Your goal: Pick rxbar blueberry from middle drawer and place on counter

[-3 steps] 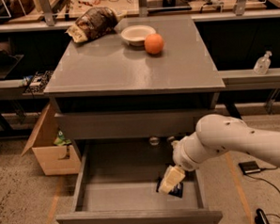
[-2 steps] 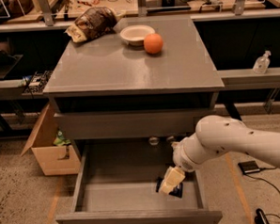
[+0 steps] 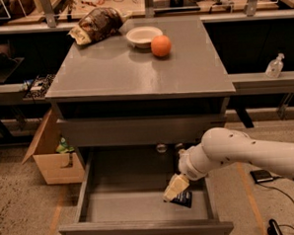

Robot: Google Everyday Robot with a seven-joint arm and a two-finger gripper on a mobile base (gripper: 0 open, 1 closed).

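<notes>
The middle drawer (image 3: pixel 86 192) is pulled out below the cabinet, and its grey floor shows. The rxbar blueberry (image 3: pixel 184 199), a small dark navy bar, lies on the drawer floor at the right front. My gripper (image 3: pixel 175 187) reaches down into the drawer from the right on the white arm (image 3: pixel 237 152). Its tan tip sits right over the bar's left end and hides part of it. I cannot tell whether it touches the bar. The counter (image 3: pixel 134 70) is the grey cabinet top above.
On the counter's far edge are a brown-and-yellow snack bag (image 3: pixel 96 24), a white bowl (image 3: pixel 143 36) and an orange (image 3: pixel 161 45). A cardboard box (image 3: pixel 50 154) stands on the floor at the left. A clear bottle (image 3: pixel 274 66) sits on the right ledge, and cables lie on the floor at the right.
</notes>
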